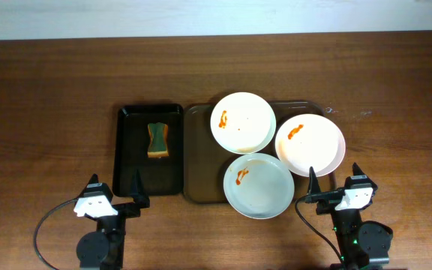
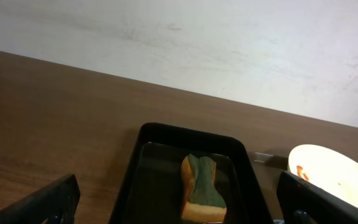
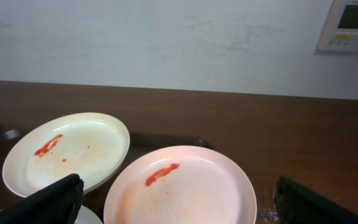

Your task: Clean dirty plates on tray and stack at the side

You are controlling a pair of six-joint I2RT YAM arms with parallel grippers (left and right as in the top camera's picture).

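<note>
Since nothing is grasped yet, the left end effector (image 1: 115, 187) and right end effector (image 1: 334, 180) gape empty at the worktop's (image 1: 43, 105) near edge, facing the sponge (image 1: 158, 140) and the sauce-stained plates (image 1: 310, 144).

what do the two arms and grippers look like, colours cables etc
Both match: round black base, white wrist block, two pointed black fingers on the left gripper and right gripper. A thin black cable loops beside each. Small green lights show on the right base.
</note>
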